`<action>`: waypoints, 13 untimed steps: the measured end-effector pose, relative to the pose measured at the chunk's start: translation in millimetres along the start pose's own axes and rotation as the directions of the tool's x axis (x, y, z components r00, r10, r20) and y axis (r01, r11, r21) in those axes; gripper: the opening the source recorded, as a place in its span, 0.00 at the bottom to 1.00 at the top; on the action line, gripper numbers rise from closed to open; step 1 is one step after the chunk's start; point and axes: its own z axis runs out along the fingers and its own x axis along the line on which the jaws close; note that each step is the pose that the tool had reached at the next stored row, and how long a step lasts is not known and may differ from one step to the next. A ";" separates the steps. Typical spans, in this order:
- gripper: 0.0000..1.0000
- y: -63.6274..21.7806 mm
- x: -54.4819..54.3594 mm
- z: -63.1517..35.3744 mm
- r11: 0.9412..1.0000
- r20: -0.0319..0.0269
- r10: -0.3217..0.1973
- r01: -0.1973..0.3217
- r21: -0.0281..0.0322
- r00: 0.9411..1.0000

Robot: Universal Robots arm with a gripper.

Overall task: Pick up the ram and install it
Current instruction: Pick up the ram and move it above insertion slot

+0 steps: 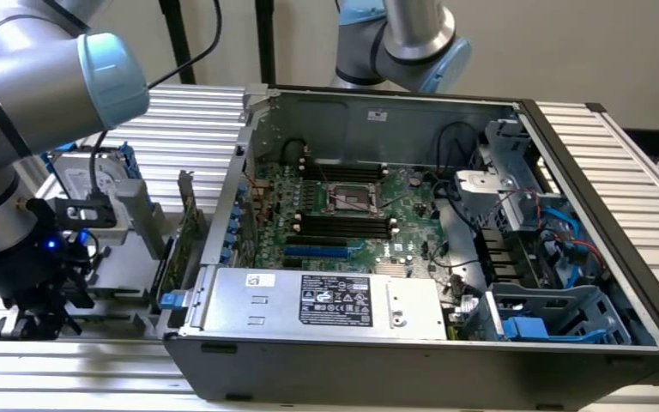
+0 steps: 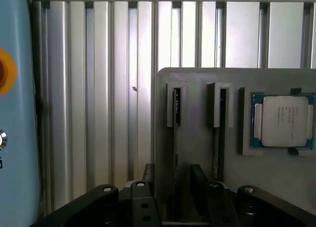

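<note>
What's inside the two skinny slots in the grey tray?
Each holds a thin stick on edge: the ram between the open claw, and a second stick. The grey tray hides their sides.

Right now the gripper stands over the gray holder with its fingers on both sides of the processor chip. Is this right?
No. The wrist view shows the gripper over the gray holder with its fingers on both sides of the ram in its slot; the processor chip lies apart.

The table (image 2: 108,64) is silver, ribbed in long parallel slats. The holder (image 2: 197,84) is plain grey; the processor (image 2: 284,121) on it has a silver lid on a blue-green board. The gripper (image 2: 173,173) is black. The motherboard (image 1: 341,215) is green, the arm (image 1: 21,77) silver with pale blue caps
</note>
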 end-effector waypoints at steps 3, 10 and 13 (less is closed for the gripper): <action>0.42 -0.9 -0.1 0.2 1.000 0.010 0.000 0.000 0.000 1.000; 0.42 -1.3 1.9 1.4 1.000 0.010 0.000 0.000 0.000 1.000; 0.40 -1.5 2.5 2.6 1.000 0.010 0.000 0.000 0.000 1.000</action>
